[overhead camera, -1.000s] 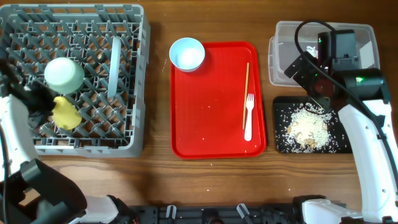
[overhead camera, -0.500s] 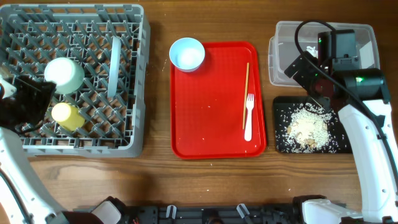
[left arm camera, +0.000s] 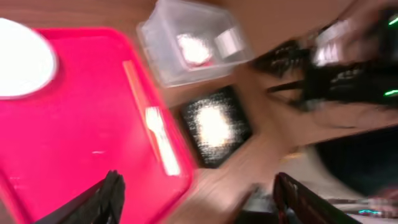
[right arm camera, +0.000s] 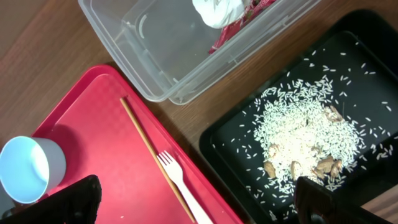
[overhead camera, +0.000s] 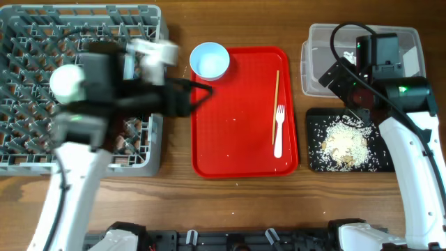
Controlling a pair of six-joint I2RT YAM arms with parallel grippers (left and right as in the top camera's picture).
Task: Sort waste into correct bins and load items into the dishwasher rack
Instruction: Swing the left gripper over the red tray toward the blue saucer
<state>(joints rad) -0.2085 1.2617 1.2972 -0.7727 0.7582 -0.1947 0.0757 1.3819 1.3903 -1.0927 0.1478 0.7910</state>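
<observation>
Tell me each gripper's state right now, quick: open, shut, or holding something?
Left gripper: open, fingers wide apart, holding nothing.
Right gripper: open, fingers wide apart, holding nothing.

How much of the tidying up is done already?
Done: the wrapper is in the clear tub, the rice is on the black tray, and a bowl, a cup and a plate sit in the rack. In hand: nothing, both jaws are open and empty. Left: the blue bowl at the red tray's corner, plus the chopstick and fork on it.
</observation>
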